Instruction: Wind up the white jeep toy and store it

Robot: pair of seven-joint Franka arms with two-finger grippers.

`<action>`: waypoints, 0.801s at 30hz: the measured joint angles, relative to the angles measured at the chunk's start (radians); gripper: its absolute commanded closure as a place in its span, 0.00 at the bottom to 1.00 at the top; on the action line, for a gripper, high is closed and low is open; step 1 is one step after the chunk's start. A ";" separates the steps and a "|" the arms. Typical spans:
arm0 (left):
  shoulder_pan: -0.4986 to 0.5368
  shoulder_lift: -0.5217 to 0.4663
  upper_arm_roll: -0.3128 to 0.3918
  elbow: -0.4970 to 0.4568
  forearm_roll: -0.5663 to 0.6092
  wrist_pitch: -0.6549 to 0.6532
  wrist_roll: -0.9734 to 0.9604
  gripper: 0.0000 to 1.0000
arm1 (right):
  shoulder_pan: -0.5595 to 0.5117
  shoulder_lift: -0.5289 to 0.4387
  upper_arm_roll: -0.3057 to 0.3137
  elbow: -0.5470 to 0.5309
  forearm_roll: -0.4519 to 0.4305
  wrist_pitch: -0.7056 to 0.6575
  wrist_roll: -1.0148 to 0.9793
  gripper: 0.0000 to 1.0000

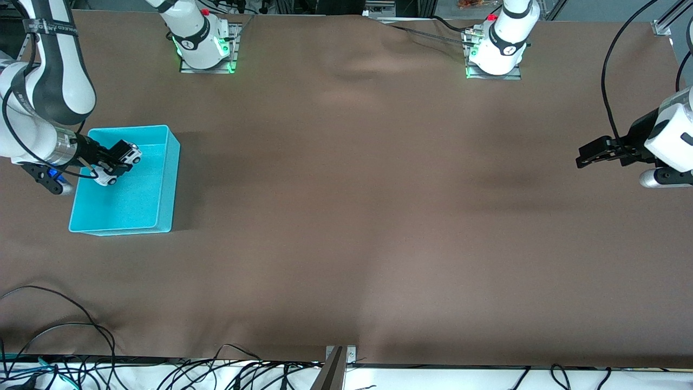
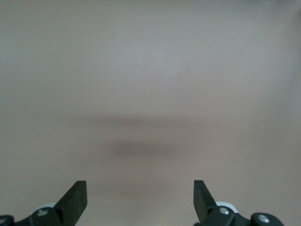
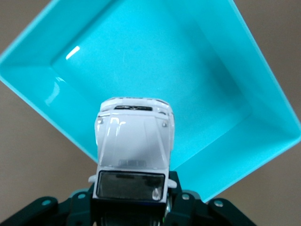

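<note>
We are seeing the right end effector (image 1: 115, 160) gripping the white jeep toy (image 1: 120, 162), its fingers closing on the toy's sides near the rear, so the hood is pointing away from the wrist. In the right wrist view the white jeep toy (image 3: 134, 150) is filling the space between the fingers (image 3: 186, 200), with its dark windscreen closest to the wrist. We are holding the toy in the air over the turquoise bin (image 1: 162, 187), whose open interior (image 3: 155, 70) is lying directly beneath the end effector. The bin is resting on the brown table (image 1: 379, 216) at the right arm's end.

The left end effector (image 1: 582, 157) is waiting over bare table at the left arm's end, well apart from the bin. Its fingers (image 2: 75, 200) are standing wide apart, holding nothing.
</note>
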 measured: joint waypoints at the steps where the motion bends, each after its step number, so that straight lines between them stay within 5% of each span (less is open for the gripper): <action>1: 0.000 0.000 0.000 0.000 0.000 0.000 0.000 0.00 | -0.001 0.000 -0.008 -0.010 0.000 0.009 -0.041 1.00; 12: 0.000 0.001 0.000 0.000 0.000 0.000 0.000 0.00 | -0.007 0.013 -0.051 -0.124 0.000 0.121 -0.351 1.00; 24: 0.000 0.001 0.000 0.000 0.000 -0.001 0.000 0.00 | -0.007 0.137 -0.051 -0.134 0.000 0.248 -0.414 1.00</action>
